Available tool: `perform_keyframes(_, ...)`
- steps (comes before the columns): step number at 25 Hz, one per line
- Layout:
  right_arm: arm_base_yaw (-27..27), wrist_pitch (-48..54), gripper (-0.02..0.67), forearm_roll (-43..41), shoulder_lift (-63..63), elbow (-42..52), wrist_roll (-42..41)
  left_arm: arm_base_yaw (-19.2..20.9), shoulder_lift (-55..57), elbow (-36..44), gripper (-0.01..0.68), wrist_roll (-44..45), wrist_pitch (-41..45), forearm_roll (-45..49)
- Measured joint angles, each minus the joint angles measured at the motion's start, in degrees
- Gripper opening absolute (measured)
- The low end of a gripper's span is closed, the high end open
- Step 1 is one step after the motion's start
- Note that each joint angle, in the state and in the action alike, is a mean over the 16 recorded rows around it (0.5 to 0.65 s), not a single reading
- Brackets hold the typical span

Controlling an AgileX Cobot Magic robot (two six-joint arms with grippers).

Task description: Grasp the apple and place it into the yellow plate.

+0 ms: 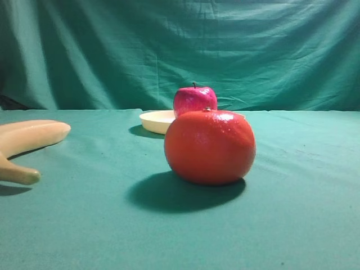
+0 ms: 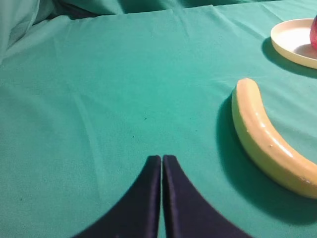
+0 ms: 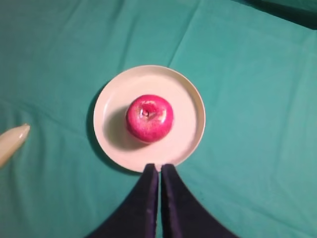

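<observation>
We see the apple sitting upright in the middle of the yellow plate, stem end turned up toward the right wrist camera; being round, it shows no long axis we could name. In the high view the apple rises behind the orange fruit, its thin stem pointing straight up, and the yellow plate peeks out to the left of that fruit.

The right tool hangs above the near rim of the plate with its two dark fingers pressed together, nothing between them, clear of the apple. The left tool hovers over the bare green cloth of the counter, its fingers likewise together and holding nothing, with the banana lying off to its right and apart from it.

We count one apple, one plate, one orange fruit and one banana, the last lying on its side at the left of the high view. A green backdrop hangs behind the counter.
</observation>
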Motion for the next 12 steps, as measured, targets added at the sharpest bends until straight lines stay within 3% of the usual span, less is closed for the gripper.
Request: perform_keyframes(12,0.00,-15.15,0.000,3.59,-27.29,31.19,0.65,0.00,0.00,0.00,0.000,0.00,0.00,0.00)
